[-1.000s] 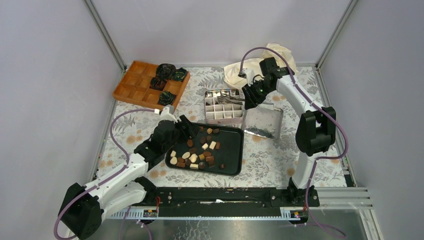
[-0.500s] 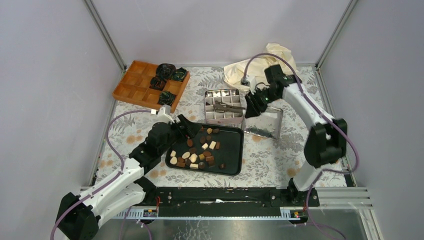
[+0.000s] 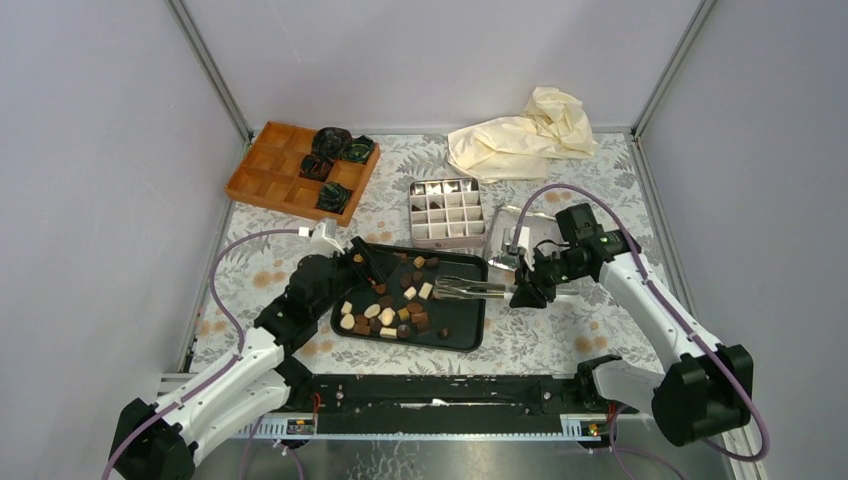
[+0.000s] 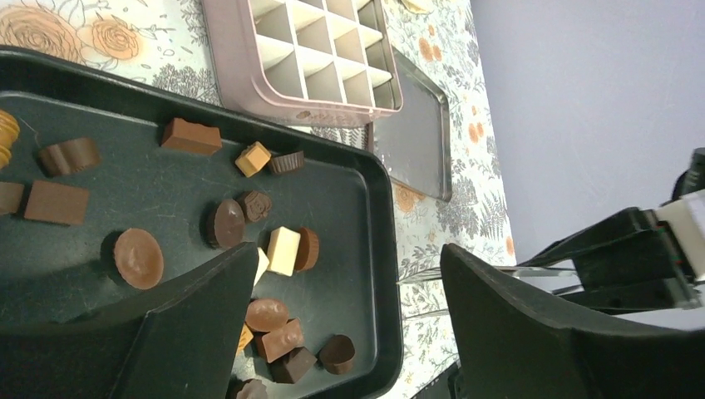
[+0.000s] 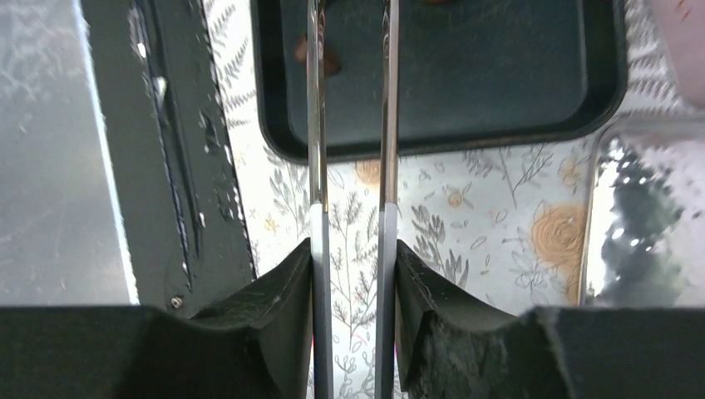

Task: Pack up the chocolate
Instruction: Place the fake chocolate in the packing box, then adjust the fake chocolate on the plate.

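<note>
We pinch the tongs [image 3: 470,291] in our right claw [image 5: 349,270], tips ahead over the tray [image 3: 465,325], probably to pick the small chocolate [image 3: 388,316]. Our left claw [image 4: 349,266] hangs wide open, empty.

Lab test cell — grey enclosure walls [image 3: 90,150], aluminium frame [image 3: 213,75]

Black tray [image 3: 462,305] — landmark. Right end: bare floor, open from above, but the tongs [image 3: 470,291] in my right gripper [image 3: 522,290] reach in over its right rim. Left half: chocolate [image 3: 392,305] crowded close, narrow gaps only; my left gripper [image 3: 372,262], jaws wide, overhangs the far-left corner. Behind the tray: divided tin [image 3: 447,212], just beside the rim. In front — bare floral cloth [image 3: 530,335] up to the black rail [image 3: 430,392].
</note>
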Motion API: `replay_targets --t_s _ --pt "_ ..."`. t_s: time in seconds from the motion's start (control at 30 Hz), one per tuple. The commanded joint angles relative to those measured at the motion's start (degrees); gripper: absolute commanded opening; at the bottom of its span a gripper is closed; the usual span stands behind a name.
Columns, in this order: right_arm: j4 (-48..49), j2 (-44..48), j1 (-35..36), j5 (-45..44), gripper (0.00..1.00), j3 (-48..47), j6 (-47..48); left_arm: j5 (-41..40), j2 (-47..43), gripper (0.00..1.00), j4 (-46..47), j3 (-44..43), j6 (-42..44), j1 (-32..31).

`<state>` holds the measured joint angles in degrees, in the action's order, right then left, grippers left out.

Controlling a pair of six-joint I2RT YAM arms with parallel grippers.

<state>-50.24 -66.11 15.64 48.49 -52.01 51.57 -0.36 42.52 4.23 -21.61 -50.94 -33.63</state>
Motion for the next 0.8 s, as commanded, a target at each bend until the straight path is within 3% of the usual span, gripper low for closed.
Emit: replay_targets --t_s 0.0,0.4,0.63,0.77 --pt "4.85 -0.39 0.02 -3.65 0.41 2.54 6.1 2.66 -0.69 0.87 4.39 1.81 -2.02 0.41" --pt "7.95 -9.25 2.78 -11.39 0.41 0.33 -0.29 2.01 -0.85 0.8 4.79 3.92 -3.44 0.41" --pt "5.36 -5.09 6.38 -5.41 0.33 0.77 0.08 0.84 -0.53 0.77 2.25 3.56 -2.81 0.45" --pt "8.32 -4.87 10.78 -9.71 0.29 2.56 -3.18 0.54 -0.95 0.77 1.97 3.76 -2.88 0.45"
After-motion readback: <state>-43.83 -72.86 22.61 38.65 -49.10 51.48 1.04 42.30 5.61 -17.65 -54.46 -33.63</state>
